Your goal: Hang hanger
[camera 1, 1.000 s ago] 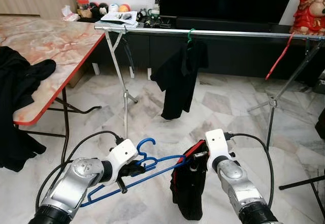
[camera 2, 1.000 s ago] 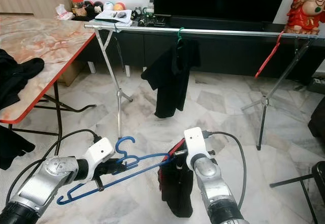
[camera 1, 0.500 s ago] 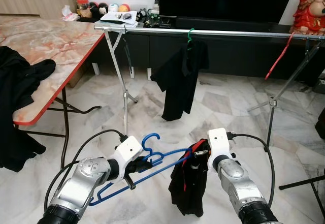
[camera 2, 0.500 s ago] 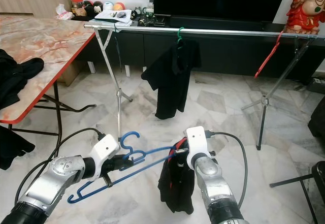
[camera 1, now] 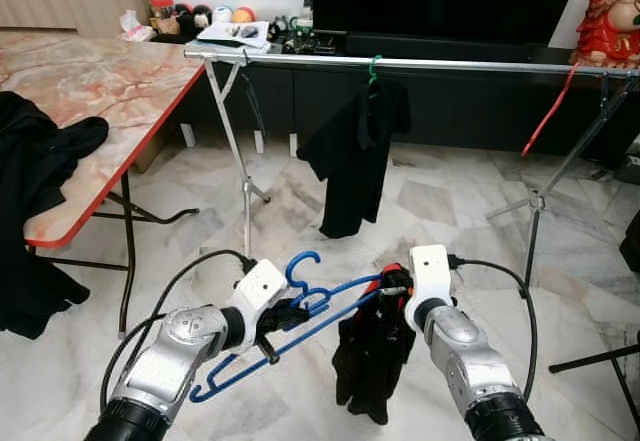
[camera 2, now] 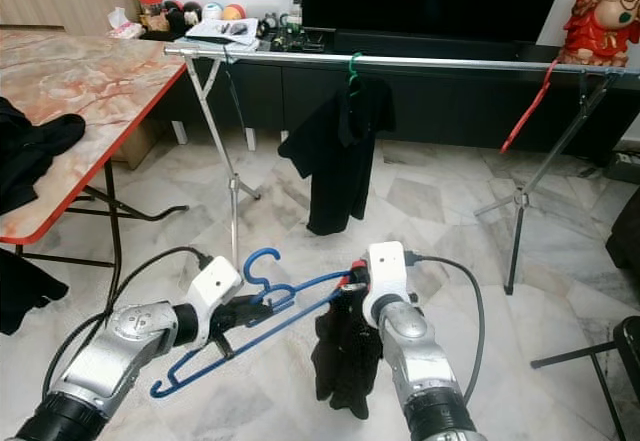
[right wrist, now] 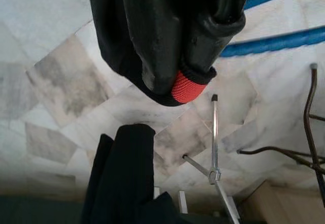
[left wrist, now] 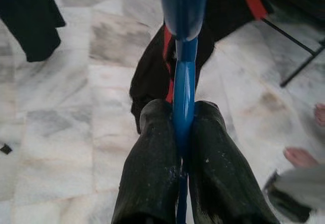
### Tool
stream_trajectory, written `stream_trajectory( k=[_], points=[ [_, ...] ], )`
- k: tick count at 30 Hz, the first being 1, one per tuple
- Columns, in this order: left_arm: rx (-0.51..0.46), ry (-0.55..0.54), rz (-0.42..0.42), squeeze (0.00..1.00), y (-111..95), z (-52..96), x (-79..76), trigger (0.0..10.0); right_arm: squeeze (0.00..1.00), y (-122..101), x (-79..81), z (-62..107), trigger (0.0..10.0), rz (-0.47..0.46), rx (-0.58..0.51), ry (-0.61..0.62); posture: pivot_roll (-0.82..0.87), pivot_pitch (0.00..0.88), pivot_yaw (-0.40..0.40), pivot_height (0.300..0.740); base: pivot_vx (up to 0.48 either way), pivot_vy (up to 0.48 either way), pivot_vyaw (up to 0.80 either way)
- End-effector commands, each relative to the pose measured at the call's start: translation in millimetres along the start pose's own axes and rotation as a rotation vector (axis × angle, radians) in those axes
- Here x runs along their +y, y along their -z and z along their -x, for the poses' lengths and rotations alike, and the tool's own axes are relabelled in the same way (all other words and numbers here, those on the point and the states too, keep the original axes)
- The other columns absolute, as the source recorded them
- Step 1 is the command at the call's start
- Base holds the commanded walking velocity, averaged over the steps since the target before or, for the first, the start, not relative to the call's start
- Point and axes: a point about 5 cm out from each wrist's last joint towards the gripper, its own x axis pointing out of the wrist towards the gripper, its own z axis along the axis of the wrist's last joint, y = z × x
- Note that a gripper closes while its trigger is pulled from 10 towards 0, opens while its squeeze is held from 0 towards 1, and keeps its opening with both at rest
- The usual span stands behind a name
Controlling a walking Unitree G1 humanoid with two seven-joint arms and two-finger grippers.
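- A blue plastic hanger [camera 1: 290, 321] is held low in front of the robot, above the marble floor [camera 1: 440, 211], tilted so its far end rises toward the right arm and its near end dips toward the lower left; its hook [camera 1: 300, 263] curls upward beside the left wrist
- The left gripper [left wrist: 184, 132] has its two black fingers [left wrist: 152, 168] pressed together on the blue hanger's bar, with the bar pinched between them
- A black garment with red trim [camera 1: 372, 361] droops from the hanger's far end, bunched and hanging down without reaching the floor
- The right gripper [camera 1: 390, 286] is at that end of the hanger; in the right wrist view its fingers [right wrist: 167, 41] are closed on the black fabric, with a red cuff edge [right wrist: 187, 88] showing at their tips
- Beyond the arms, a silver clothes rail [camera 1: 420, 64] runs across the room on folding metal legs, well apart from the held hanger
- A black shirt [camera 1: 355, 156] hangs from the rail on a green hanger [camera 1: 374, 67]; a red hanger [camera 1: 550, 111] hangs farther to the right
- On the robot's left stands a marble-patterned table with a red edge [camera 1: 110, 81], with dark clothing [camera 1: 35, 161] draped over its near side
- Behind the rail are a dark low cabinet [camera 1: 450, 101] and a large black screen [camera 1: 440, 1]
- In the left wrist view, a person's bare toes [left wrist: 302, 158] show at the picture's edge
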Motion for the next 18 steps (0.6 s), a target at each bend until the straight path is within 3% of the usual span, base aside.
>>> stream_trajectory(
  k=[1,10,15,18],
  points=[
    [0.003,0.048,0.004,0.00,0.4,2.6,-4.8,10.0,0.00,-7.3,-0.4,1.0,10.0,0.032,-0.035,-0.006,0.11,0.058,0.004,0.740,0.000,0.000,0.00],
    [-0.022,0.091,0.027,0.00,-1.5,5.8,-8.2,10.0,0.00,-13.0,0.0,2.6,10.0,0.090,-0.057,-0.045,0.12,0.051,0.003,0.740,0.000,0.000,0.00],
    [-0.044,-0.042,0.012,0.00,-7.9,-0.5,4.5,10.0,0.00,-14.0,5.8,3.2,10.0,0.093,-0.058,-0.076,0.12,0.049,0.002,0.740,0.000,0.000,0.00],
    [-0.056,-0.050,0.011,0.00,-8.9,-1.8,5.3,10.0,0.00,-15.1,8.9,3.9,10.0,0.093,-0.062,-0.092,0.11,0.047,0.001,0.740,0.000,0.000,0.00]
  ],
)
